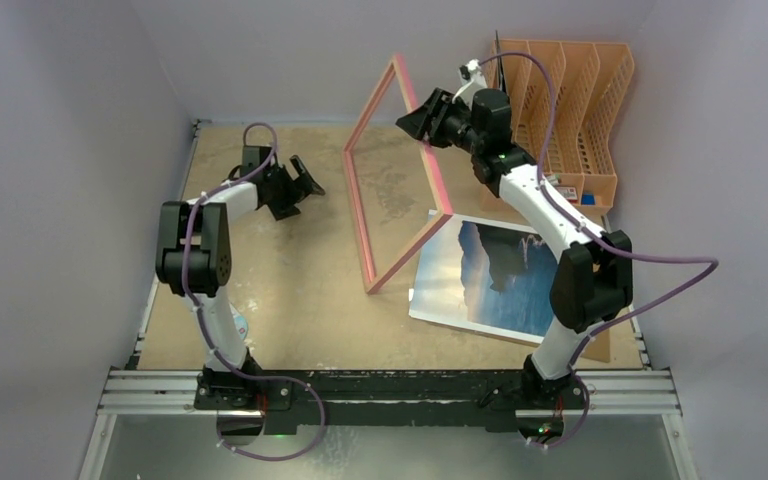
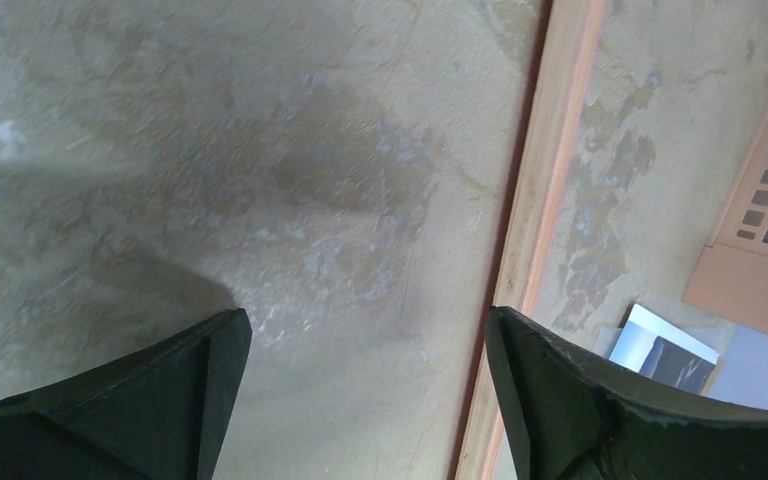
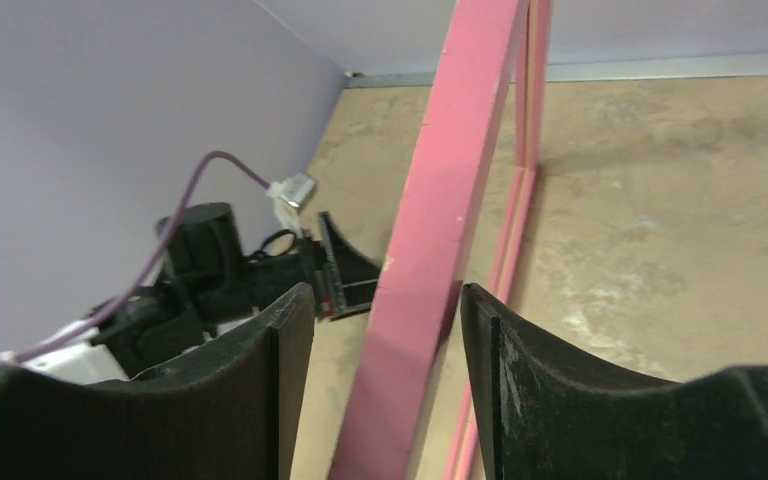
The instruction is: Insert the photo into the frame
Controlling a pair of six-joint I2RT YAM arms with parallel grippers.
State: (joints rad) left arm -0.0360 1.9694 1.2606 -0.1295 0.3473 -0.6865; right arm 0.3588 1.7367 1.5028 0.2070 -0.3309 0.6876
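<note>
The frame stands tilted on its left long edge, with the right long edge raised. My right gripper is at that raised edge. In the right wrist view the pink edge passes between my open jaws. It lies against the right finger, with a gap to the left finger. The photo lies face up on the table, right of the frame. My left gripper is open and empty, low over the table left of the frame. The left wrist view shows the frame's wood side and a photo corner.
An orange plastic file rack stands at the back right, also in the left wrist view. A brown sheet corner shows under the photo. Purple walls close in the table on three sides.
</note>
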